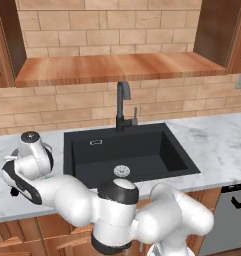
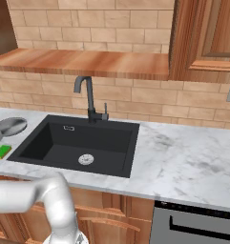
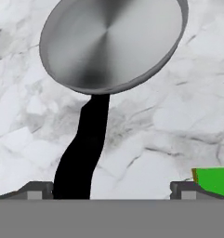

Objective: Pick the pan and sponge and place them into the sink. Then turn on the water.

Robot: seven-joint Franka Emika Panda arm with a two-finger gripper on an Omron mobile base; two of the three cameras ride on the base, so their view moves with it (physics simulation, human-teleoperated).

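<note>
The arm [image 1: 92, 205] rises from the base, bends at a white elbow and reaches left, low over the counter [image 1: 217, 145] to the left of the sink [image 1: 127, 152]. Its wrist ends above the counter's left part, with the hand pointing down.

In the hand view the gripper [image 3: 111, 189] hangs over the marble with its two dark fingertips [image 3: 36, 189] well apart; the jaws stand released, grasping nothing. The pan's black handle [image 3: 83, 148] runs up between the tips, close beside the left one, and no contact between tip and handle can be made out. Just beyond, the handle meets the pan [image 3: 113, 42], a shiny round dish lying flat on the counter. The sponge [image 3: 214, 179] lies on the marble beside the right tip, its green corner showing at the edge.

In the right base view the sponge [image 2: 2, 151] lies near the sink's left rim, with the pan [image 2: 11, 126] just behind it.

Farther on, the sink's black basin holds a silver drain [image 1: 121, 170]. Behind it the faucet [image 1: 123, 107] stands against the brick wall, beneath a wooden shelf [image 1: 117, 67].
</note>
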